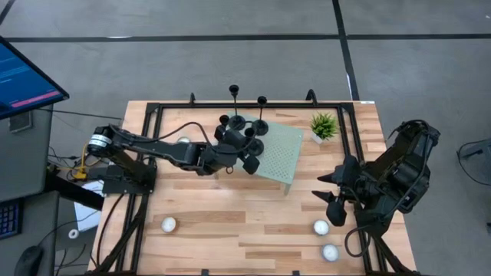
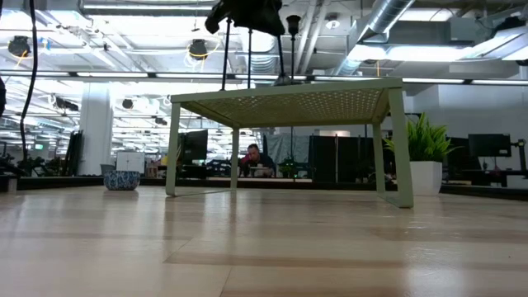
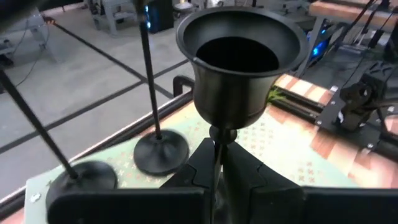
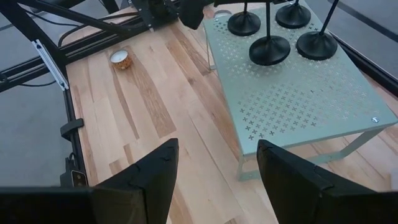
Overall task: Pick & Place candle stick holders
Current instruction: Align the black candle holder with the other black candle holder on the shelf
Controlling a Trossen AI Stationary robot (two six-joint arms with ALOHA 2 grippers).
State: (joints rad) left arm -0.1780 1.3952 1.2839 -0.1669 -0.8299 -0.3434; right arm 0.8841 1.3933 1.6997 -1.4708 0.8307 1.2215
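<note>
Candle stick holders (image 4: 269,48) stand grouped at one end of the pale green perforated stand (image 1: 278,157), which sits mid-counter (image 1: 230,222) beside a small potted plant (image 1: 323,126). The left gripper (image 1: 244,149) reaches over that cluster, its jaws pressed together on the thin stem of one holder (image 3: 236,59) (cup up, seen close in the left wrist view). The right gripper (image 4: 214,177) waits near the counter's right edge, jaws spread, above white tealights (image 1: 321,227).

Open-plan office: desks, monitors (image 2: 489,145)
</note>
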